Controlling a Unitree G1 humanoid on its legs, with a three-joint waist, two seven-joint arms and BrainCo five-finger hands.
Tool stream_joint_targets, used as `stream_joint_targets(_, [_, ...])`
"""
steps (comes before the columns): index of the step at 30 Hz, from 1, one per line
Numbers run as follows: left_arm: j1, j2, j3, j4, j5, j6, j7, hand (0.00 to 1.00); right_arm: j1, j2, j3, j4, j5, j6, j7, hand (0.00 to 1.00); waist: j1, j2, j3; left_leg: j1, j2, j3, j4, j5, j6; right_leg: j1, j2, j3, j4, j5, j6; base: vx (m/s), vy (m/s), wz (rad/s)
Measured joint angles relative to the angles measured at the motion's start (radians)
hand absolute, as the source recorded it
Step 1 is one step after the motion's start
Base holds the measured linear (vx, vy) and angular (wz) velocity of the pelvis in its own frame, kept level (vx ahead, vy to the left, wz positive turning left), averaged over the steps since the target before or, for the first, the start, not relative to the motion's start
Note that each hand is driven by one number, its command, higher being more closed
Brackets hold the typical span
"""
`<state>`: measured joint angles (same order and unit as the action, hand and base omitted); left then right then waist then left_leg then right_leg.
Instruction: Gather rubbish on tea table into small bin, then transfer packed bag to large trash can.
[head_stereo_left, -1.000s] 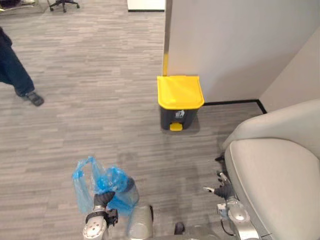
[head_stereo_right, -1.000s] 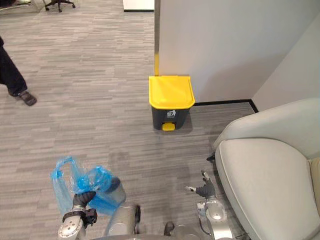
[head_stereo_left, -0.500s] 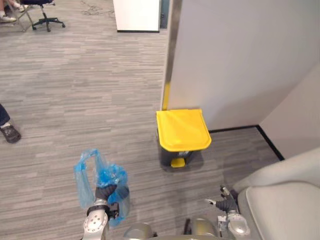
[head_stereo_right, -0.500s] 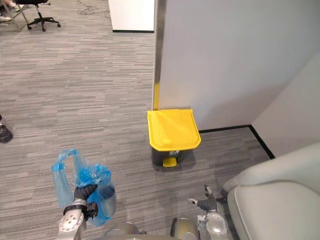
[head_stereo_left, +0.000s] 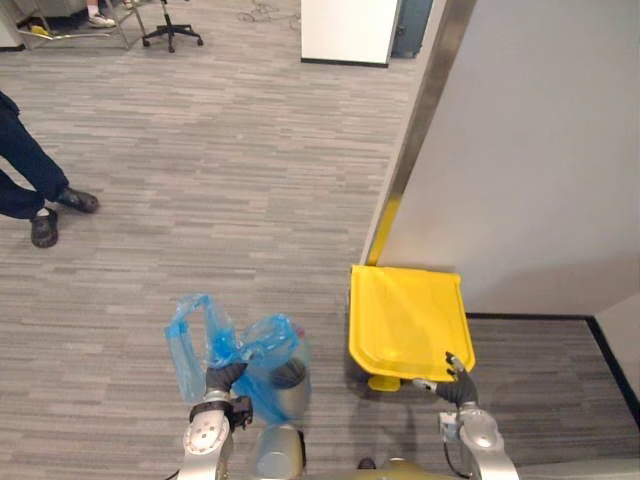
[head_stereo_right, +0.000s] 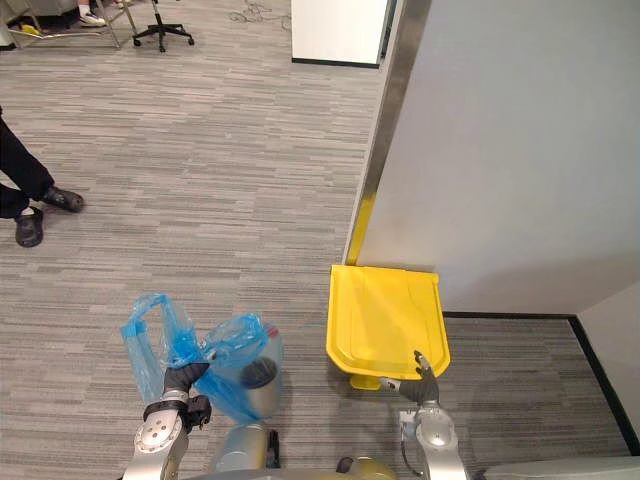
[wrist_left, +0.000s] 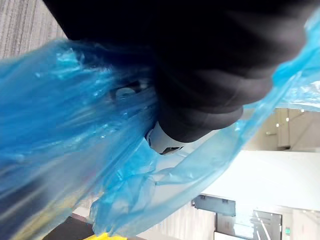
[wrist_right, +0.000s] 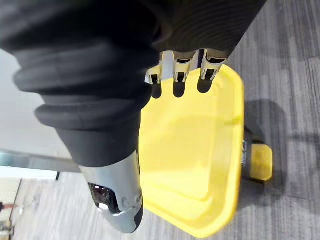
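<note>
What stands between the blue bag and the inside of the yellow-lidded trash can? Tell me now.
The trash can's yellow lid is closed, covering the opening. The left hand grips the blue bag beside the can; the open right hand is at the lid's front edge, not visibly lifting it.

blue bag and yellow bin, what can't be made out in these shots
blue bag contents: crumpled plastic partly hides them in the eye views and the left wrist view; the left hand grips it.
yellow-lidded bin: seen from above, the lid hides its body.
right hand: open by the lid; whether it touches cannot be judged.
person: cut off by the eye views' left edge, legs and shoes alone.
</note>
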<state>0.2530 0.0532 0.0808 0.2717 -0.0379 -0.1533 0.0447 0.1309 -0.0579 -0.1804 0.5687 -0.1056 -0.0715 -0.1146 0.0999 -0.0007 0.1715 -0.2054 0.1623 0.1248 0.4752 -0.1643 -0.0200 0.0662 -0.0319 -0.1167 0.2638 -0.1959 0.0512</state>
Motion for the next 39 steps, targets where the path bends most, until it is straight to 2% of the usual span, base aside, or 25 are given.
stream_joint_targets(1, [-0.008, 0.005, -0.001, 0.023, 0.0, 0.003, 0.0, 1.0, 0.008, 0.018, -0.006, 0.004, 0.004, 0.004, 0.002, 0.0, 0.0, -0.025, -0.009, 0.02, -0.027, 0.014, -0.004, -0.001, 0.0, 0.005, -0.029, 0.013, 0.0, -0.007, 0.004, 0.2, 0.149, -0.12])
stream_joint_targets(2, [-0.005, 0.011, -0.001, 0.023, 0.0, 0.003, 0.0, 1.0, 0.017, 0.022, -0.007, 0.001, 0.015, 0.001, 0.002, 0.0, -0.004, -0.033, -0.014, 0.028, -0.042, 0.018, -0.011, -0.001, 0.0, 0.013, -0.045, 0.016, -0.009, -0.005, 0.002, 0.21, 0.172, -0.11])
stream_joint_targets(3, [-0.004, 0.011, -0.001, 0.023, 0.0, 0.003, -0.001, 1.0, 0.021, 0.02, -0.01, 0.001, 0.02, 0.001, 0.002, 0.0, -0.001, -0.036, -0.015, 0.037, -0.044, 0.028, -0.011, -0.008, 0.009, 0.024, -0.047, 0.032, -0.023, 0.005, -0.007, 0.18, 0.141, -0.12])
stream_joint_targets(7, [-0.004, 0.025, 0.001, 0.024, 0.0, 0.003, -0.001, 1.0, 0.015, 0.024, -0.01, 0.001, 0.022, 0.001, 0.001, 0.0, -0.001, -0.035, -0.015, 0.067, -0.038, 0.068, -0.024, -0.012, 0.012, 0.035, -0.047, 0.085, -0.05, 0.021, 0.009, 0.04, 0.031, -0.29])
stream_joint_targets(11, [0.012, 0.024, 0.006, 0.055, 0.001, 0.004, -0.001, 1.0, 0.03, 0.021, -0.033, 0.006, 0.025, 0.004, -0.009, 0.0, -0.003, -0.005, -0.019, 0.072, 0.004, 0.084, -0.021, -0.05, -0.005, 0.013, -0.015, 0.148, -0.074, 0.018, 0.023, -0.07, -0.061, -0.54])
stream_joint_targets(16, [0.056, -0.002, 0.015, 0.054, 0.001, 0.005, -0.001, 1.0, 0.058, 0.008, -0.05, 0.006, 0.025, 0.009, -0.018, 0.0, -0.008, 0.023, -0.033, 0.068, 0.045, 0.139, -0.015, -0.071, -0.03, -0.047, 0.021, 0.232, -0.045, 0.016, 0.017, -0.11, -0.02, -0.56])
stream_joint_targets(17, [0.061, -0.001, 0.019, 0.054, 0.001, 0.005, -0.001, 1.0, 0.057, 0.01, -0.048, 0.006, 0.025, 0.009, -0.018, 0.0, -0.006, 0.026, -0.035, 0.059, 0.052, 0.148, -0.005, -0.081, -0.026, -0.067, 0.03, 0.256, -0.035, 0.017, 0.016, -0.06, 0.028, -0.61])
stream_joint_targets(23, [0.079, -0.001, 0.033, 0.054, 0.0, 0.012, 0.0, 1.0, 0.049, 0.012, -0.035, 0.006, 0.025, 0.01, -0.018, 0.0, -0.001, 0.023, -0.034, 0.022, 0.067, 0.175, 0.053, -0.139, -0.031, -0.115, 0.049, 0.311, -0.03, 0.022, 0.015, 0.02, 0.059, -0.36])
stream_joint_targets(27, [0.08, 0.0, 0.035, 0.051, 0.0, 0.012, 0.0, 1.0, 0.03, 0.011, -0.033, 0.006, 0.025, 0.01, -0.018, 0.0, -0.004, 0.026, -0.034, 0.004, 0.082, 0.181, 0.131, -0.219, -0.026, -0.141, 0.049, 0.319, 0.033, -0.008, 0.043, 0.12, 0.092, -0.19])
stream_joint_targets(28, [0.08, -0.001, 0.036, 0.051, 0.0, 0.013, 0.0, 1.0, 0.026, 0.011, -0.032, 0.006, 0.025, 0.01, -0.018, 0.0, 0.001, 0.027, -0.032, 0.015, 0.087, 0.181, 0.16, -0.251, -0.019, -0.173, 0.049, 0.297, 0.135, -0.029, 0.049, 0.21, 0.111, -0.42])
stream_joint_targets(29, [0.079, 0.0, 0.04, 0.051, 0.0, 0.014, 0.003, 1.0, 0.011, 0.013, -0.024, 0.006, 0.025, 0.01, -0.018, 0.0, -0.001, 0.027, -0.01, 0.062, 0.087, 0.19, 0.163, -0.282, 0.002, -0.24, 0.039, 0.217, 0.33, -0.038, 0.051, 0.18, 0.086, -0.39])
stream_joint_targets(30, [0.079, 0.005, 0.038, 0.052, -0.001, 0.014, 0.004, 1.0, 0.008, 0.013, -0.019, 0.006, 0.025, 0.01, -0.018, 0.0, -0.003, 0.025, 0.002, 0.091, 0.08, 0.193, 0.161, -0.29, 0.012, -0.267, 0.025, 0.165, 0.409, -0.059, 0.047, 0.2, 0.072, -0.22])
stream_joint_targets(31, [0.079, 0.013, 0.033, 0.052, -0.001, 0.015, 0.006, 1.0, 0.015, 0.013, -0.015, 0.006, 0.025, 0.011, -0.018, 0.0, -0.007, 0.028, 0.011, 0.129, 0.076, 0.2, 0.161, -0.308, 0.018, -0.297, 0.006, 0.101, 0.456, -0.086, 0.031, 0.26, 0.028, -0.04])
stream_joint_targets(33, [0.057, 0.045, 0.029, 0.062, -0.001, 0.014, 0.012, 1.0, 0.017, 0.01, -0.01, 0.006, 0.025, 0.013, -0.019, 0.0, -0.01, 0.0, 0.019, 0.207, 0.075, 0.2, 0.177, -0.366, 0.015, -0.391, -0.02, -0.035, 0.431, -0.088, 0.014, 0.35, -0.015, 0.12])
stream_joint_targets(34, [0.043, 0.054, 0.03, 0.075, -0.001, 0.012, 0.013, 1.0, 0.014, 0.007, -0.011, 0.008, 0.025, 0.013, -0.019, 0.0, -0.009, -0.005, 0.023, 0.219, 0.076, 0.201, 0.186, -0.379, 0.016, -0.422, -0.024, -0.056, 0.399, -0.07, 0.013, 0.45, -0.072, 0.4])
stream_joint_targets(35, [0.007, 0.074, 0.03, 0.137, -0.001, 0.012, 0.02, 1.0, -0.006, -0.007, -0.011, 0.047, 0.025, 0.012, -0.019, 0.0, -0.019, -0.015, 0.027, 0.241, 0.069, 0.186, 0.206, -0.393, 0.003, -0.427, -0.046, -0.09, 0.327, 0.071, 0.012, 0.42, -0.055, 0.1])
stream_joint_targets(36, [-0.009, 0.077, 0.034, 0.166, -0.001, 0.013, 0.025, 1.0, -0.033, -0.02, -0.01, 0.081, 0.026, 0.013, -0.018, 0.0, -0.005, -0.01, 0.036, 0.249, 0.066, 0.152, 0.221, -0.405, -0.002, -0.431, -0.044, -0.097, 0.32, 0.122, -0.039, 0.44, -0.05, -0.03])
stream_joint_targets(37, [-0.026, 0.073, 0.038, 0.178, -0.001, 0.019, 0.028, 1.0, -0.06, -0.035, -0.011, 0.101, 0.026, 0.015, -0.019, 0.0, 0.0, -0.001, 0.058, 0.256, 0.057, 0.106, 0.226, -0.41, -0.012, -0.407, -0.063, -0.112, 0.337, 0.127, -0.053, 0.3, 0.021, -0.07])
stream_joint_targets(38, [-0.052, 0.071, 0.038, 0.193, -0.001, 0.023, 0.023, 1.0, -0.09, -0.063, -0.023, 0.132, 0.028, 0.014, -0.024, 0.0, -0.008, 0.006, 0.105, 0.305, 0.013, 0.058, 0.165, -0.373, -0.059, -0.404, -0.104, -0.107, 0.419, 0.111, -0.053, 0.31, 0.03, 0.21])
stream_joint_targets(39, [-0.09, 0.074, 0.043, 0.191, -0.001, 0.019, 0.026, 1.0, -0.094, -0.084, -0.036, 0.153, 0.035, 0.013, -0.027, 0.0, -0.009, -0.012, 0.137, 0.349, -0.031, 0.024, 0.12, -0.336, -0.046, -0.444, -0.114, -0.089, 0.507, 0.071, -0.024, 0.27, 0.03, 0.23])
